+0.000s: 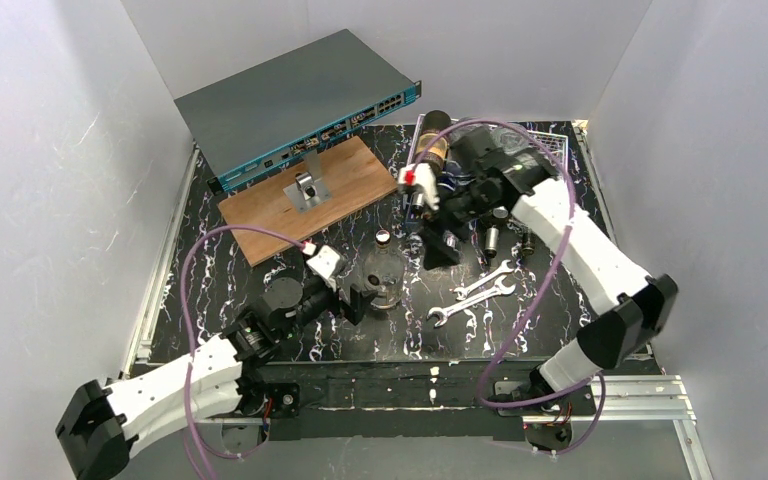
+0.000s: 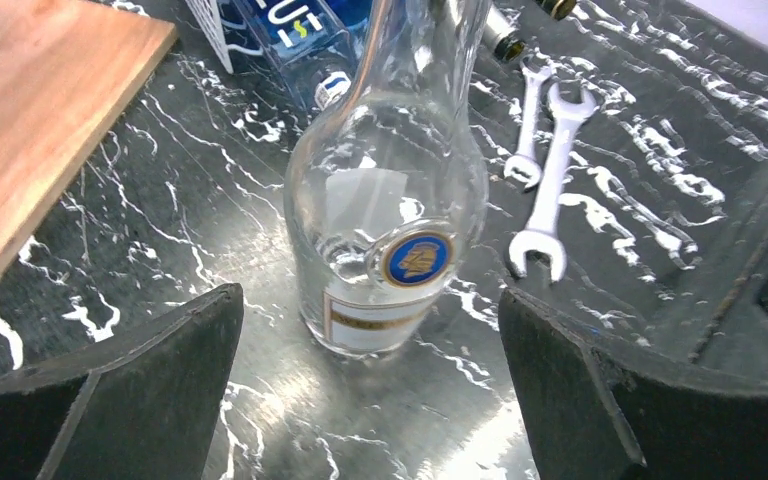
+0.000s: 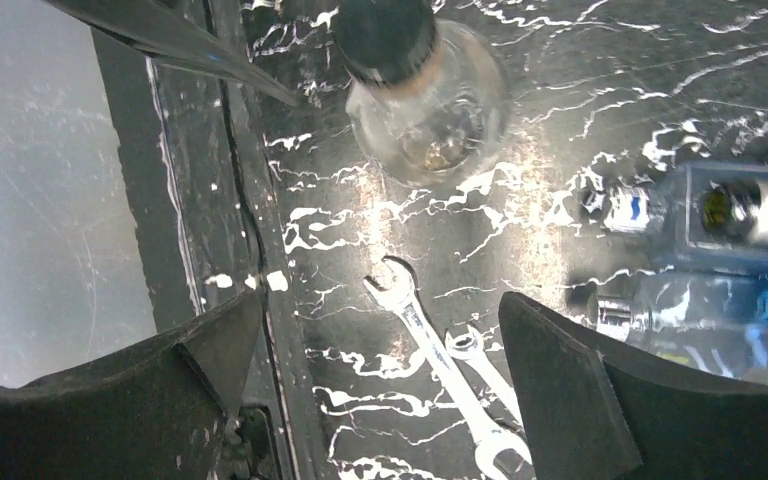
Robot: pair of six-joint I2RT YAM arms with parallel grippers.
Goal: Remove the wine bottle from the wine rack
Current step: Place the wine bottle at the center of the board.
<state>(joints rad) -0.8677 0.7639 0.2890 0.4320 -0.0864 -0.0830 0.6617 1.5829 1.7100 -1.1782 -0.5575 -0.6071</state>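
Observation:
A clear wine bottle (image 1: pixel 385 276) (image 2: pixel 390 200) (image 3: pixel 430 110) with a black cap and a blue-gold medallion stands upright on the black marbled table, off the rack. My left gripper (image 1: pixel 358 298) (image 2: pixel 370 298) is open just in front of its body, not touching it. My right gripper (image 1: pixel 439 248) (image 3: pixel 382 300) hangs open above the table to the bottle's right and holds nothing. The white wire wine rack (image 1: pixel 556 146) shows at the back right, mostly hidden behind the right arm. A dark bottle (image 1: pixel 434 140) and a blue bottle (image 1: pixel 450 186) (image 2: pixel 300 30) (image 3: pixel 740 215) lie by it.
Two wrenches (image 1: pixel 480 290) (image 2: pixel 550 170) (image 3: pixel 440 350) lie right of the clear bottle. A wooden board (image 1: pixel 300 195) (image 2: pixel 30 120) carrying a metal bracket (image 1: pixel 307 188) sits at the back left, in front of a grey network switch (image 1: pixel 300 105). White walls enclose the table.

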